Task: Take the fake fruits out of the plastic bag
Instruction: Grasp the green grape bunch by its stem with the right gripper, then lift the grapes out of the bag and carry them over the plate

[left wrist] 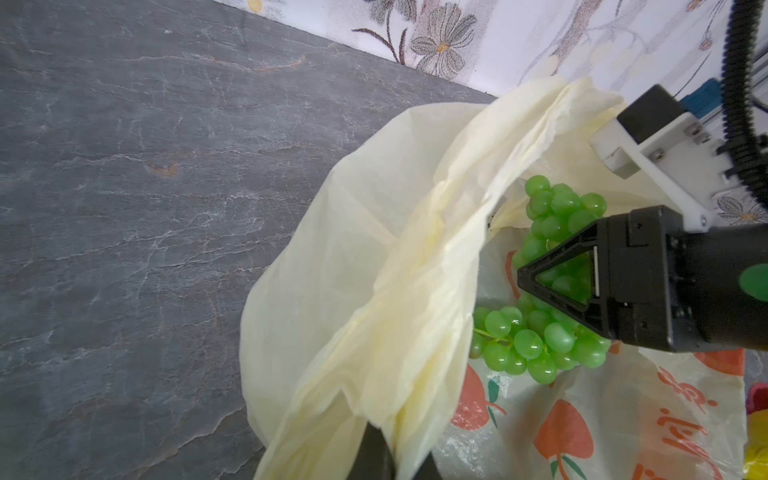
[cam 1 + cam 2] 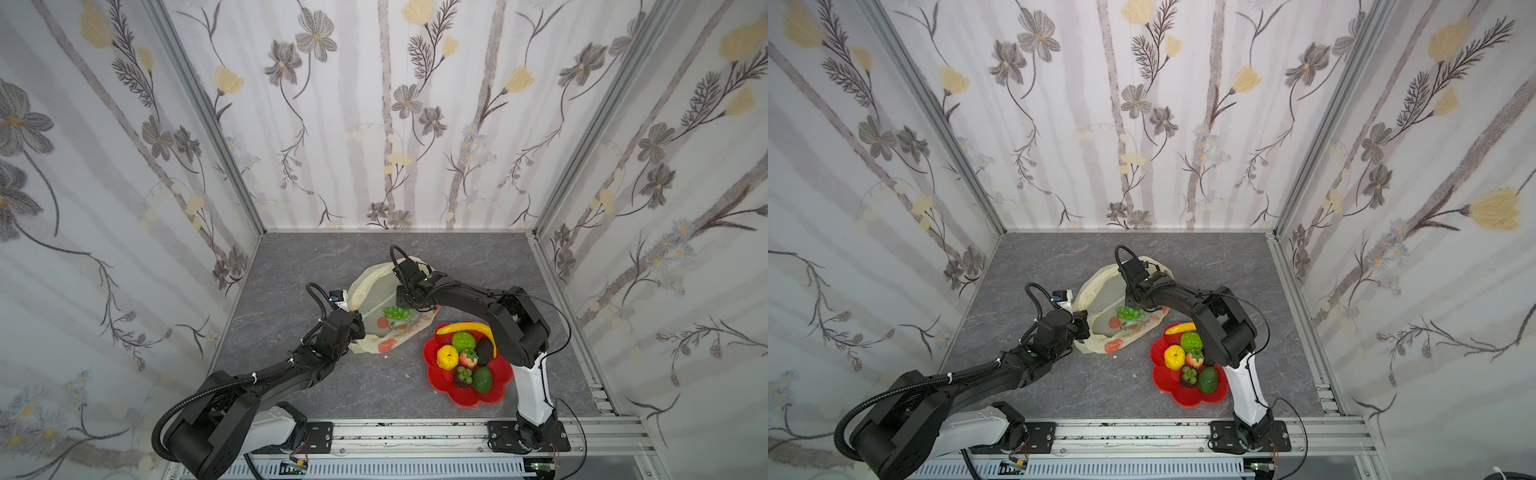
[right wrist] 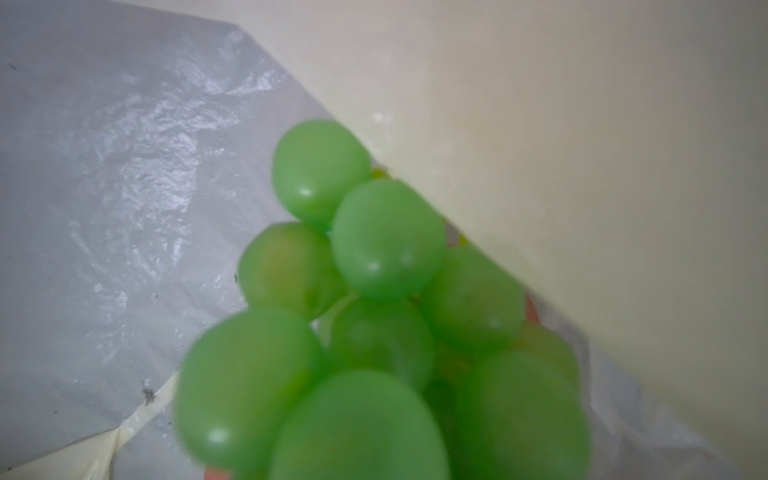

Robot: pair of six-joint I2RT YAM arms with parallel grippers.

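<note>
The pale-yellow plastic bag lies open on the grey table, and a green grape bunch is inside it. My left gripper is shut on the bag's near rim and holds the mouth up. My right gripper reaches into the bag, jaws closed around the grape bunch; one of its black fingers shows against the grapes. Blurred grapes fill the right wrist view and hide the fingers; the bag wall stands beside them.
A red flower-shaped dish sits right of the bag, under my right arm. It holds a banana, a lemon, a bumpy green fruit, a strawberry, a dark avocado and others. Walls enclose three sides.
</note>
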